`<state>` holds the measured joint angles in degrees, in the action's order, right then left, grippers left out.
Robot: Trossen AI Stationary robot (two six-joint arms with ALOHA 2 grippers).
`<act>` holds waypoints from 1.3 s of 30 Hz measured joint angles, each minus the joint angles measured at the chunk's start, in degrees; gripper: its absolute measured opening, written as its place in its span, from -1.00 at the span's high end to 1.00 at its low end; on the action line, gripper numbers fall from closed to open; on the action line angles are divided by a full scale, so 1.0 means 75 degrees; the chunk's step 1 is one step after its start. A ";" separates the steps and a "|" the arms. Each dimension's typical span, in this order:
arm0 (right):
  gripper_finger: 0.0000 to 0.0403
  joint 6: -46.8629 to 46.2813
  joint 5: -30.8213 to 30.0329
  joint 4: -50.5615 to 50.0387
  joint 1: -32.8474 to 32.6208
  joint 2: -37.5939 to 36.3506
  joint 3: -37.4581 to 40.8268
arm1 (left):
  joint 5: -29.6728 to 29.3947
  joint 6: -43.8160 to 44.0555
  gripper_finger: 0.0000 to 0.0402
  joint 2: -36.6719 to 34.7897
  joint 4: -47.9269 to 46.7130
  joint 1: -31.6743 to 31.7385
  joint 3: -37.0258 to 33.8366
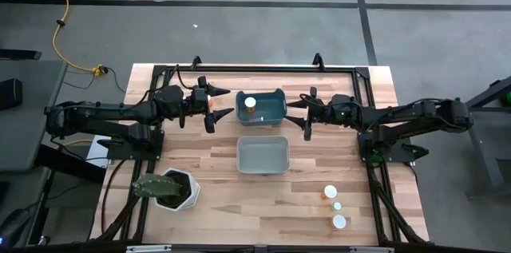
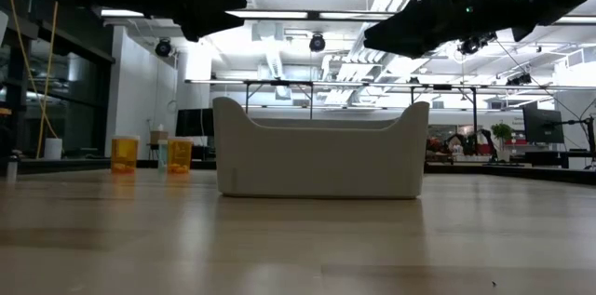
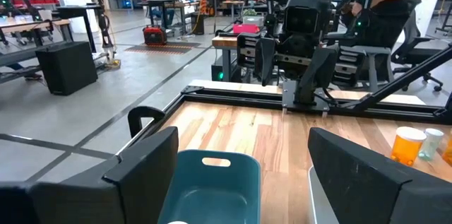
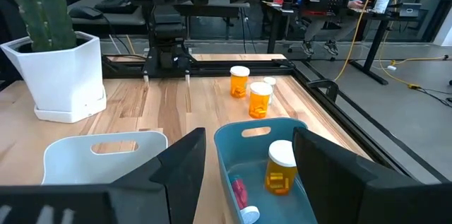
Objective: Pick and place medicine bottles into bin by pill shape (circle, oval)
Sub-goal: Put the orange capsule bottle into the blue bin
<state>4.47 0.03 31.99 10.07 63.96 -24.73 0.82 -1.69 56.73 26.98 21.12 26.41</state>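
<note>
Two grippers hang level over the far end of the table, either side of the teal bin (image 1: 261, 108). Left gripper (image 1: 217, 106): fingers spread wide, holding nothing. Right gripper (image 1: 297, 114): fingers parted, also empty. Teal bin already holds an orange bottle (image 4: 280, 168) with a white cap. White bin (image 1: 263, 156) sits just nearer the front edge. Three medicine bottles (image 1: 334, 205) wait in a row at the front right corner, well apart from both claws. Judgement: right arm is the closer one; swing back, descend straight over one cap, close around the body below it. Plant pot (image 1: 176, 190) stays clear.
</note>
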 joint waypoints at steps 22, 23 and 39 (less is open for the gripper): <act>-0.02 0.0020 -0.0141 0.0000 0.0006 0.0003 -0.0004 | -0.2953 0.0707 -0.53 -0.0003 -0.1222 -0.0006 0.0087; -0.02 -0.0019 -0.0190 0.0000 0.0006 0.0003 -0.0006 | -0.3476 0.0954 -0.53 -0.0003 -0.1708 -0.0003 0.0205; -0.02 -0.0131 -0.0206 0.0008 0.0009 0.0006 -0.0006 | -0.5593 0.5508 -0.46 0.0007 -0.9564 0.0429 0.1658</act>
<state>3.49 -1.51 32.05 10.13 64.01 -24.77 -41.13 39.61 56.78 -44.75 24.34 38.85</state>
